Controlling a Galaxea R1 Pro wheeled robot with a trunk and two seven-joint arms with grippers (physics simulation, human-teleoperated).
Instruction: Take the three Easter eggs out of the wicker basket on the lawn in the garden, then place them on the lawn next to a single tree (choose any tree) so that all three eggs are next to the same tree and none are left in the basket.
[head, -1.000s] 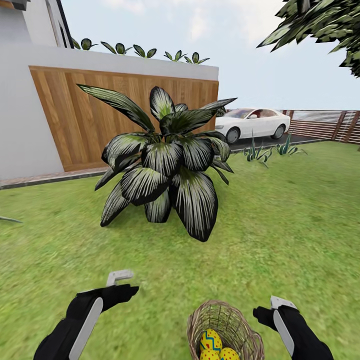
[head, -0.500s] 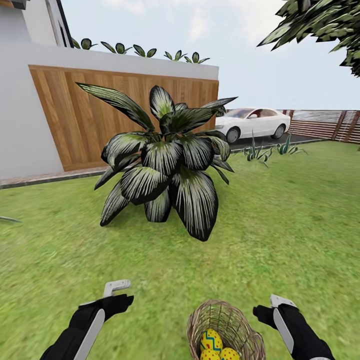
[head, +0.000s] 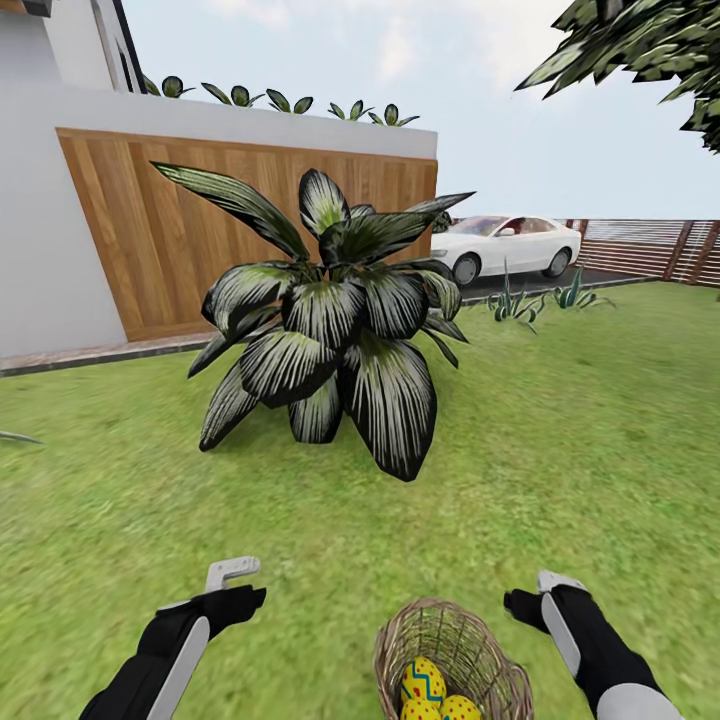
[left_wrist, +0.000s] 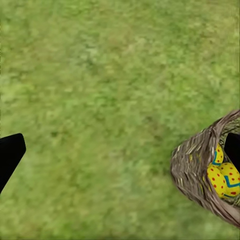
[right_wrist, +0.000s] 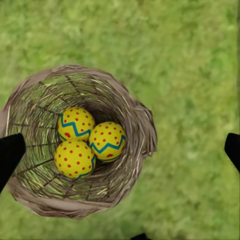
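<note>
Lawn: 1 flat stretch of mottled green grass (head: 560, 450), runs under everything.
Plant: 1 low broad-leaved dark striped plant (head: 330, 320), mid-lawn, well beyond both arms.
Basket: 1 small round brown open-weave wicker basket (right_wrist: 136, 125), on grass betw. the arms, nearer the right.
Eggs: 3 yellow eggs w/ blue zigzag bands + red dots (right_wrist: 91, 142), touching, all in basket.
Right gripper (right_wrist: 120, 155): fingers wide apart, empty; basket below, off-centre betw. the tips.
Left gripper (head: 233, 574): fingers apart, empty; basket beside it.
</note>
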